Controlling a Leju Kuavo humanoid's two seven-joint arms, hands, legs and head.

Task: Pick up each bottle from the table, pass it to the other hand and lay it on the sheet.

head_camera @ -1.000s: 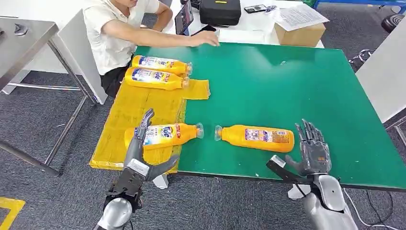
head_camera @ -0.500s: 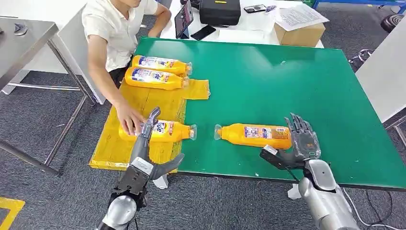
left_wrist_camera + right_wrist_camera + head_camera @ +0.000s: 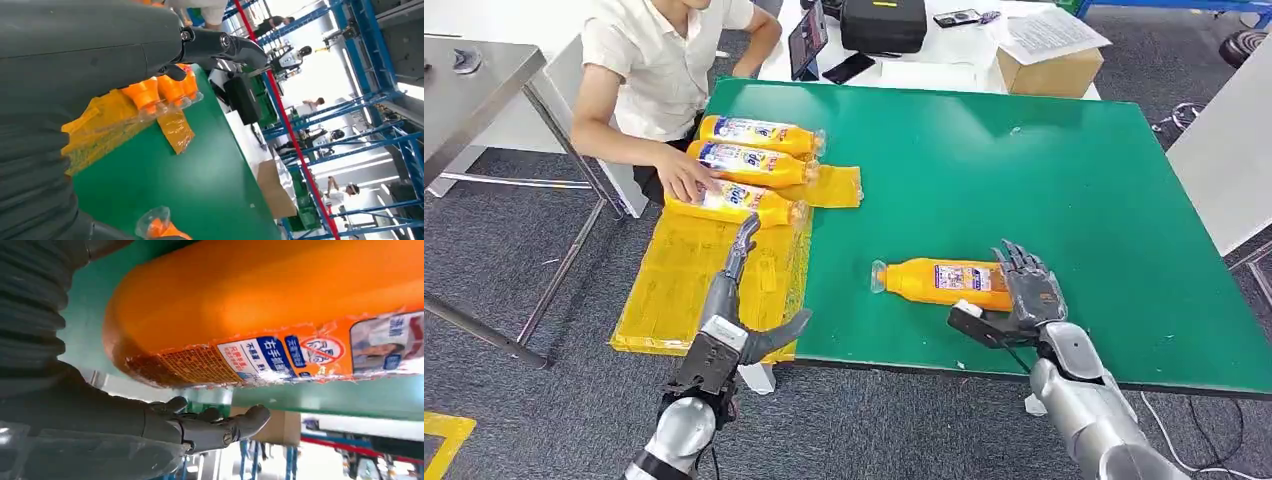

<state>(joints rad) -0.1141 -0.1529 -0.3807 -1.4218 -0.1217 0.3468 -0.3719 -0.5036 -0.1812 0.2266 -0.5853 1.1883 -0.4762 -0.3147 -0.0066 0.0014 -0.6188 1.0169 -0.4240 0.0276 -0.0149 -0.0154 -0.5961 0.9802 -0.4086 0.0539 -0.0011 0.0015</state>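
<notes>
One orange bottle (image 3: 939, 282) lies on its side on the green table (image 3: 1024, 170), cap pointing left. My right hand (image 3: 1024, 300) is at its base end, fingers spread over the bottle and thumb low in front, not closed around it. The right wrist view shows the bottle (image 3: 280, 305) close above the fingers, with a gap between them. My left hand (image 3: 729, 310) hovers open over the yellow sheet (image 3: 684, 290), holding nothing. Three bottles (image 3: 749, 162) lie side by side at the sheet's far end. A person's hand (image 3: 686, 180) rests on the nearest of them (image 3: 744, 202).
The person sits at the table's far left corner. A cardboard box (image 3: 1049, 70), papers, a black case (image 3: 884, 25) and a tablet stand beyond the table's far edge. A grey metal table (image 3: 474, 80) is at the left. The sheet overhangs the table's left edge.
The person slid the third bottle from the sheet's near part up beside the other two. My right hand moved left onto the lone bottle's base end. My left hand stayed open, shifting slightly.
</notes>
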